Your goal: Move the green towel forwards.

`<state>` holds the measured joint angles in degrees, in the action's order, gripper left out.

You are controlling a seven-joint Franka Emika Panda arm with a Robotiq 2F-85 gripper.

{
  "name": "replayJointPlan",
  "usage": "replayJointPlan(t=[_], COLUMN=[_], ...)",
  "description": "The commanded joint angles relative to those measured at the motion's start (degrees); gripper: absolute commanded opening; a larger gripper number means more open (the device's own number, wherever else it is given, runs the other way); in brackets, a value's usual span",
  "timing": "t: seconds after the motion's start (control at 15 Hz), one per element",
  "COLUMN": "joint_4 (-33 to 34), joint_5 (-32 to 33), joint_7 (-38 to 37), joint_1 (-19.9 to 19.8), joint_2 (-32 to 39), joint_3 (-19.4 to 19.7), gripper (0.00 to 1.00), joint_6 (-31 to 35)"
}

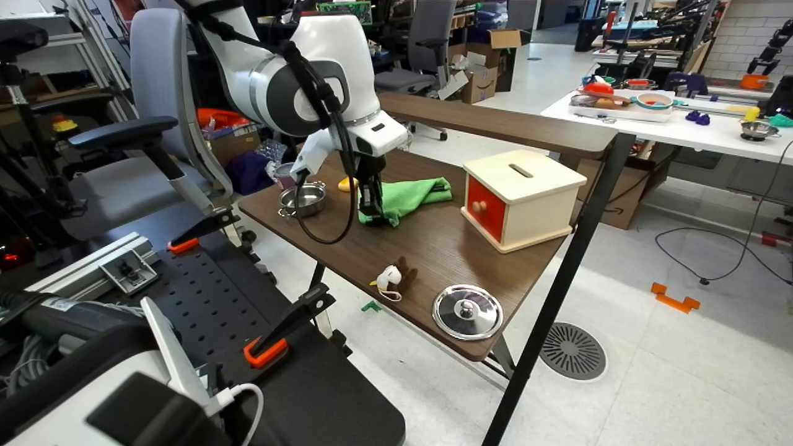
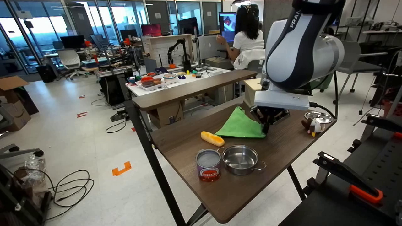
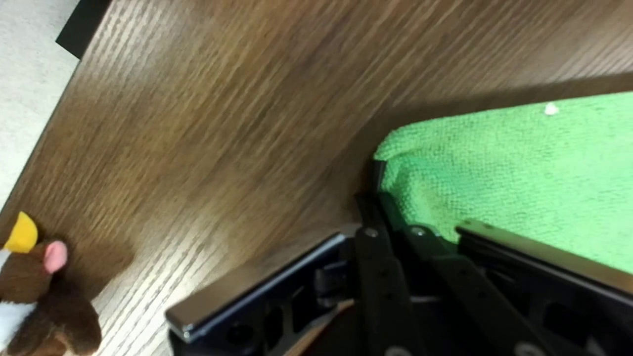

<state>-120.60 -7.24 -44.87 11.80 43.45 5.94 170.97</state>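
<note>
Green towel (image 2: 239, 126) on table (image 2: 245, 194), one corner pinched by gripper (image 2: 265, 132). Left to right in exterior view: can (image 2: 208, 166) upright; bread (image 2: 213, 138) just beside towel; pot (image 2: 240, 158) beside can; wooden box (image 2: 251, 89) beyond arm (image 2: 295, 59), partly hidden; plush toy (image 2: 314, 126) near table edge; metal lid (image 2: 323, 117) flat, just behind toy.

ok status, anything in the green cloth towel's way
Gripper shut on edge of green cloth towel. Mostly lying on brown tabletop. Red-fronted pale wooden box nearby, possibly obstructing.

Brown table (image 2: 281, 149): green towel (image 2: 240, 125), pot (image 2: 240, 160)
</note>
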Motion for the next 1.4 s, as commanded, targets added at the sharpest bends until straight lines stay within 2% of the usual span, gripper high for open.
replayJointPlan(t=[0.0, 0.2, 0.47, 0.87, 1.07, 1.33], joint_4=[-6.09, -9.61, -14.13, -16.23, -16.04, -16.71], joint_5=[-0.59, 0.22, 3.73, 14.32, 15.62, 13.56], joint_7=[4.29, 5.92, 5.92, 1.55, 1.49, 2.82], joint_1=[1.53, 3.63, 9.18, 18.19, 19.58, 19.53], joint_2=[-6.35, -11.86, -20.4, -30.12, -30.9, -28.13], joint_3=[1.46, 4.5, 11.55, 22.59, 23.04, 20.13], gripper=[0.01, 0.01, 0.01, 0.01, 0.01, 0.01], joint_6=[1.06, 0.32, -0.19, -1.43, -1.88, -1.18])
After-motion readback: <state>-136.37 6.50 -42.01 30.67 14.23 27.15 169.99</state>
